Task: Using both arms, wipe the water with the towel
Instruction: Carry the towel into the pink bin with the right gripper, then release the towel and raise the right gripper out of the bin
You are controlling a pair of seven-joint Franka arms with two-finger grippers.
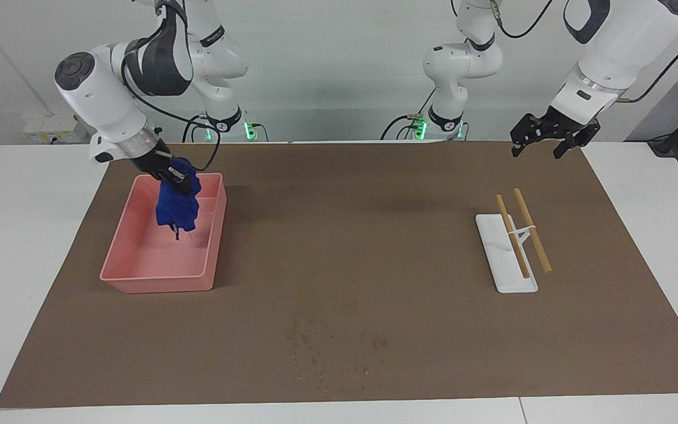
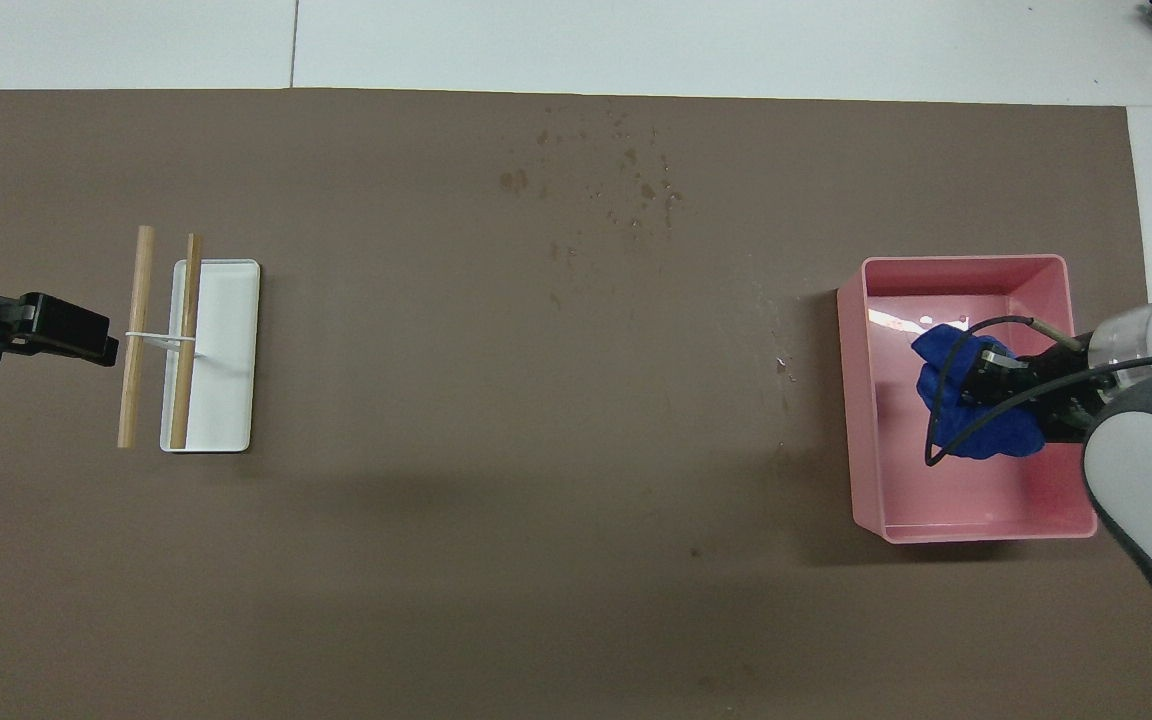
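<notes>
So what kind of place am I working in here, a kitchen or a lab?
Most likely a robotics lab bench, not a kitchen: two Franka arms mounted at a white table, a brown mat as work surface, and staged props, a pink tray and a white rack. Plain wall, cables and power sockets fit that.

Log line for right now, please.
right gripper: holds towel over pink tray | left gripper: waiting, open | water: unwiped

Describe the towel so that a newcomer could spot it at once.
Find the pink tray at the right arm's end of the brown mat. The towel hangs over it from the right hand, a lumpy royal-blue cloth, the only blue thing there.
</notes>
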